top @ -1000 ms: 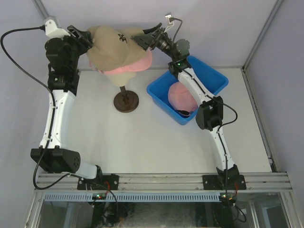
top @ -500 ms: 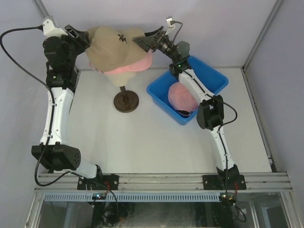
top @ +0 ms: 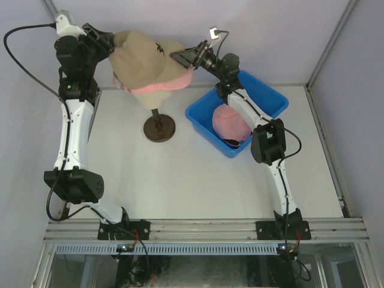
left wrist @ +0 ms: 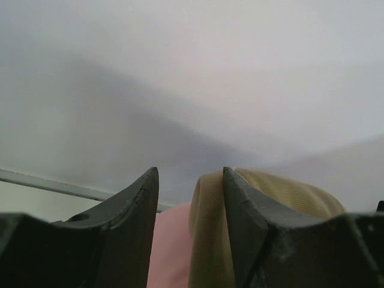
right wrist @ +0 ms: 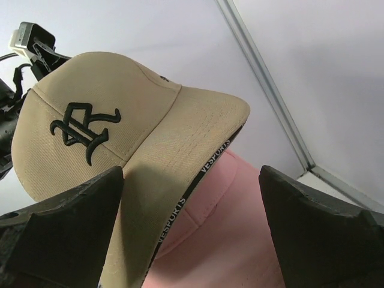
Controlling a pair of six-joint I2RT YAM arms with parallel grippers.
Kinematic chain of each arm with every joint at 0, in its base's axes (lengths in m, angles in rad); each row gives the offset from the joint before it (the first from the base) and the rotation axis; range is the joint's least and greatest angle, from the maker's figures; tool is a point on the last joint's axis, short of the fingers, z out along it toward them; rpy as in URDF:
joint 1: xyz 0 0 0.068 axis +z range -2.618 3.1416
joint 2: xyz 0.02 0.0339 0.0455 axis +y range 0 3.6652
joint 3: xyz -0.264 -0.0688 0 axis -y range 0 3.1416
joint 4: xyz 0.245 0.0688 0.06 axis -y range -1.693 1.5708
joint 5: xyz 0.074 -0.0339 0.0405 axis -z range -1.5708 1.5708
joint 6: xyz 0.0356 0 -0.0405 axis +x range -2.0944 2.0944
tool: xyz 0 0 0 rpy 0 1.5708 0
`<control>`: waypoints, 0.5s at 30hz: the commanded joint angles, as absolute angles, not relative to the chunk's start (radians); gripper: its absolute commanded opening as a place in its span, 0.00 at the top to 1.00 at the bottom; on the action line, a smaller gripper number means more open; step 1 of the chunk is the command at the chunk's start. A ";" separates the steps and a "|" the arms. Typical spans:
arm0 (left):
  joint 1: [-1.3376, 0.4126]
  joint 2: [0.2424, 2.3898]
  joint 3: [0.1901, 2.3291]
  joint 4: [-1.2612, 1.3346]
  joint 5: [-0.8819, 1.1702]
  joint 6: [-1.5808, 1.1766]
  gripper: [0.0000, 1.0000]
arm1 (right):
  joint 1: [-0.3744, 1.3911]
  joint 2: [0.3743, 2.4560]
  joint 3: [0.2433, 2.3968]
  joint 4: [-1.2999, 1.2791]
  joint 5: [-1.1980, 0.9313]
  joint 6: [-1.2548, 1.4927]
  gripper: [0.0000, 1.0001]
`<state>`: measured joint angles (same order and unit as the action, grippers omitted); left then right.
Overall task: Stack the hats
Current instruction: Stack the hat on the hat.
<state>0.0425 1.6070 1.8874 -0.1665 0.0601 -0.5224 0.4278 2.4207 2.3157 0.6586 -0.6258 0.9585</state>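
We see the tan cap (top: 144, 60) sitting over a pink cap (top: 174, 83) on the stand (top: 159, 128). Our left gripper (left wrist: 189, 174) is half spread, with the tan cap's rear edge between its jaws, unpinched. Our right gripper (right wrist: 192, 170) gapes wide at the brim. A second pink cap (top: 231, 123) lies in the bin (top: 270, 99).

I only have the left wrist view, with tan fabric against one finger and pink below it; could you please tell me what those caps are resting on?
Observer: The tan cap lies over a pink cap, and both sit on top of a stand with a round brown base.
Operator: Thank you. How is the right gripper placed?
Observer: The right gripper is wide open and faces the tan cap's brim.
Operator: Are any hats left elsewhere?
Observer: Yes, a second pink cap lies in the blue bin to the right of the stand.
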 commanded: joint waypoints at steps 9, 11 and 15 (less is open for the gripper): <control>0.051 1.676 1.999 -0.272 0.075 -0.507 0.52 | 0.430 2.305 2.275 0.502 -0.622 0.958 0.06; 0.052 1.681 1.997 -0.286 0.071 -0.503 0.53 | 0.430 2.298 2.260 0.489 -0.622 0.958 0.06; 0.052 1.686 1.993 -0.305 0.065 -0.500 0.53 | 0.431 2.271 2.222 0.462 -0.619 0.958 0.06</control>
<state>0.0425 1.6760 1.9400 -0.2604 0.0738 -0.5209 0.4267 2.3482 2.2482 0.5106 -0.6216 0.9615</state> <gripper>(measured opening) 0.476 0.939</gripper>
